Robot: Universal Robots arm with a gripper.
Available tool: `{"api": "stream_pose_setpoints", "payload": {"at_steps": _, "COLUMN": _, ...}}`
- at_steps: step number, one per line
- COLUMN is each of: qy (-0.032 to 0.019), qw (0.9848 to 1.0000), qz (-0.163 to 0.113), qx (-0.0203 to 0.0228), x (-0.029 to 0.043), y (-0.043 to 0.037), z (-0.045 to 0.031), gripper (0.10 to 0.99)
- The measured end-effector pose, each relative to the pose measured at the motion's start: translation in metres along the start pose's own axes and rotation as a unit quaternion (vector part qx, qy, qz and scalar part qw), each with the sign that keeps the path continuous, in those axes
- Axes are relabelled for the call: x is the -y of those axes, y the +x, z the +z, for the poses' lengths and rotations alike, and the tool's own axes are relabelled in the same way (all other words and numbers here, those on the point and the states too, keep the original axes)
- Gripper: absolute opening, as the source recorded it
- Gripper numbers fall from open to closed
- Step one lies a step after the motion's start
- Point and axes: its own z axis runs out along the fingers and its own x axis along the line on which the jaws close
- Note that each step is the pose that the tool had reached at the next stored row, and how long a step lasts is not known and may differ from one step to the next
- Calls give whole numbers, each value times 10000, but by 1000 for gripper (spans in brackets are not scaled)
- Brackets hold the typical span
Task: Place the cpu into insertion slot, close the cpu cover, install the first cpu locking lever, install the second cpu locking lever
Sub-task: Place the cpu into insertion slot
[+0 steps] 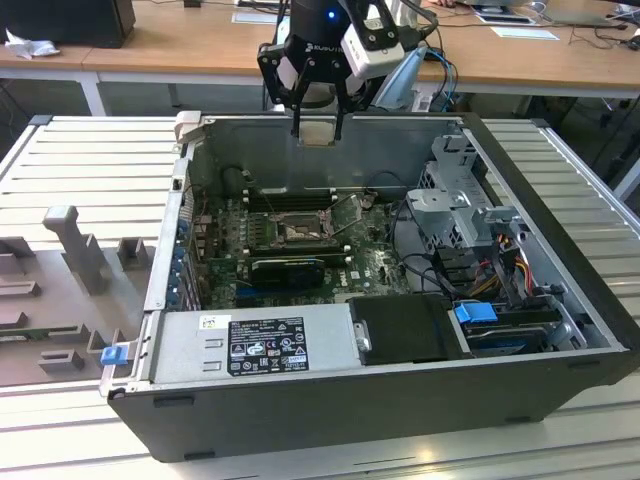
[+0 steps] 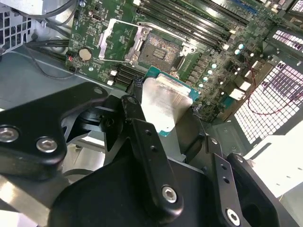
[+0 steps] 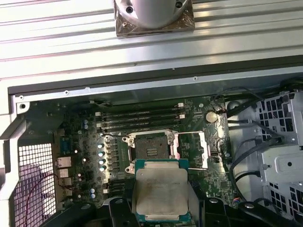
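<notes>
Wooden desks point(image 1: 180, 45) run along the back, and in front of them a ribbed metal table point(image 1: 80, 150) carries an open computer case point(image 1: 400, 400) lying on its side. Inside it a green motherboard point(image 3: 75, 142) faces up.

The gripper point(image 1: 318, 128) hangs above the motherboard, well clear of it. Its fingers point(image 2: 144, 142) are closed to about the chip's width and pinch the cpu point(image 3: 161, 191) by two opposite edges. The pale metal top faces the first wrist view, and a thin green border shows round it.

The insertion slot point(image 3: 150, 149) sits beside the long black memory slots point(image 3: 142, 120), below the chip and apart from it. Its dark centre is bare. The cpu cover point(image 3: 191, 149) is swung open on its hinge to one side of the slot, so the socket is uncovered. I cannot make out how the locking levers stand.

The chip looks light, thin and stiff, and it probably will not bend in the grip. Its smooth metal top and narrow edges give little to hold, so it could slip or tilt if the squeeze is uneven. The edges are the right place to hold it, since the underside and the socket's contacts are likely delicate and would not forgive a skewed or forced landing
</notes>
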Motion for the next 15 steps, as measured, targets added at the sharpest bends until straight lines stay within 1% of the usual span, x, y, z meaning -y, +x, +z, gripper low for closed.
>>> {"api": "stream_pose_setpoints", "payload": {"at_steps": 15, "qy": -5, "qw": 9996, "qz": 267, "qx": 24, "x": 0, "y": 0, "z": 3, "gripper": 525}}
